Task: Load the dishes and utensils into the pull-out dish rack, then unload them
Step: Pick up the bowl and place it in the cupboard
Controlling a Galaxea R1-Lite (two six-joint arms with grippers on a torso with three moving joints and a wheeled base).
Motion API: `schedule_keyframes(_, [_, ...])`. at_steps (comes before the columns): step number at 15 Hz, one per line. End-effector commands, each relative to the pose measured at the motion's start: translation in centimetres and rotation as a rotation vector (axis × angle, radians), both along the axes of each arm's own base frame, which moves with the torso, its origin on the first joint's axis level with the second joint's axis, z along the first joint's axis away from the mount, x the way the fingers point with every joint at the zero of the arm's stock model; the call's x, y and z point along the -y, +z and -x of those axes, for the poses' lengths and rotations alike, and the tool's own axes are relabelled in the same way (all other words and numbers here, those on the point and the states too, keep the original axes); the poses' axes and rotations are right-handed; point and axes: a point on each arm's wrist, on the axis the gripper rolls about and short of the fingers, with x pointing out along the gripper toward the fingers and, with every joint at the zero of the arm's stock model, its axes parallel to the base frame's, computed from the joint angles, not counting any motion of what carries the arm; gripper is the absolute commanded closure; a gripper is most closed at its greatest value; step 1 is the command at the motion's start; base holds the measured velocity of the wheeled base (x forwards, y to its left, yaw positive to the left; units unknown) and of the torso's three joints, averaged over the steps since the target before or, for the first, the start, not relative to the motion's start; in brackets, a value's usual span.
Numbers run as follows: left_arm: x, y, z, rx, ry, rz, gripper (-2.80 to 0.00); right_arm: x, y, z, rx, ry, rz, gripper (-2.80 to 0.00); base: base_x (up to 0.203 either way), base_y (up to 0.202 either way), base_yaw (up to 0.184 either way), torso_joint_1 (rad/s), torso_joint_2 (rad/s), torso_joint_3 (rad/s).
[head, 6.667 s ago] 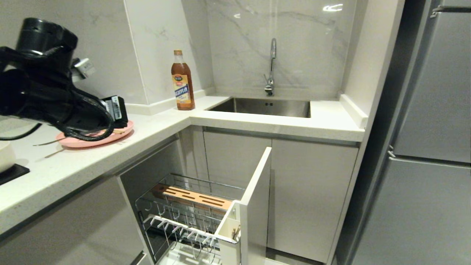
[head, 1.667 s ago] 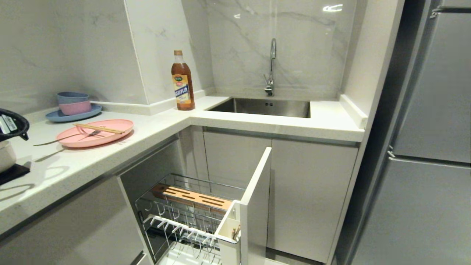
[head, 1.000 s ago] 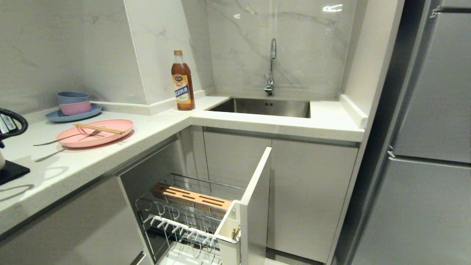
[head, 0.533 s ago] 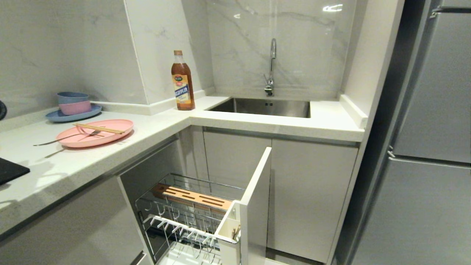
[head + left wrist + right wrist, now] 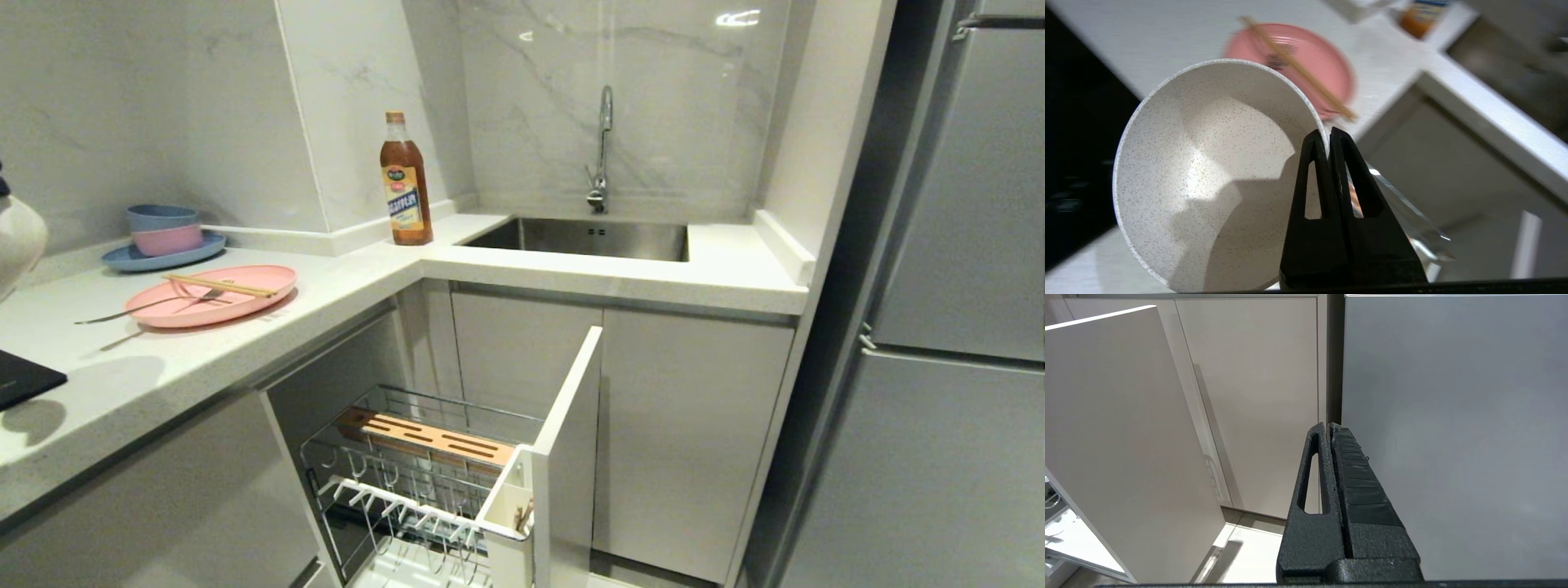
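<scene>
Cream-white speckled bowl (image 5: 1208, 171): your left gripper (image 5: 1329, 132) has it pinched by the rim, fingers closed tight on the thin wall, and the bowl hangs tilted in the air above the white speckled desk (image 5: 163, 359). In the head view you see only a sliver of it at the far left edge (image 5: 16, 237).

Your large flat round pink plate (image 5: 214, 296) lies on the desk, with the pair of thin light wooden chopsticks (image 5: 219, 285) across it and the slim silver metal fork (image 5: 139, 307) resting partly on the plate, its handle sticking out over the desk.

Below the desk edge, the pull-out chrome wire dish rack (image 5: 424, 490) stands drawn out, its tall white front panel (image 5: 563, 457) towards you and its slotted wooden block (image 5: 424, 437) at the back.

Your right gripper (image 5: 1329, 425) is fully closed on nothing, hanging low beside the white panel (image 5: 1118, 428), in front of the cabinet doors.
</scene>
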Motion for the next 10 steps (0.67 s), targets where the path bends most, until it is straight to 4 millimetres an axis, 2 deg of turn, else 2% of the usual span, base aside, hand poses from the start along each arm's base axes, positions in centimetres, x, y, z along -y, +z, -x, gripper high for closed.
schedule_keyframes(1, [2.0, 0.8, 2.0, 0.058, -0.09, 0.025, 0.0, 0.0, 0.0, 0.0, -0.001, 0.0, 0.0, 0.0, 0.0, 0.0, 0.0, 0.0, 0.0, 0.0])
schedule_keyframes(6, [7.1, 0.3, 3.2, 0.097, -0.331, 0.107, 0.0, 0.0, -0.1, 0.0, -0.003, 0.0, -0.001, 0.0, 0.0, 0.0, 0.0, 0.0, 0.0, 0.0])
schedule_keyframes(8, [9.3, 0.3, 2.4, 0.16, -0.398, 0.188, 0.0, 0.0, -0.1, 0.0, -0.003, 0.0, -0.001, 0.0, 0.0, 0.0, 0.0, 0.0, 0.0, 0.0])
schedule_keyframes(10, [11.7, -0.7, 0.4, 0.182, -0.404, 0.277, 0.0, 0.0, -0.1, 0.0, -0.003, 0.0, 0.0, 0.0, 0.0, 0.0, 0.0, 0.0, 0.0, 0.0])
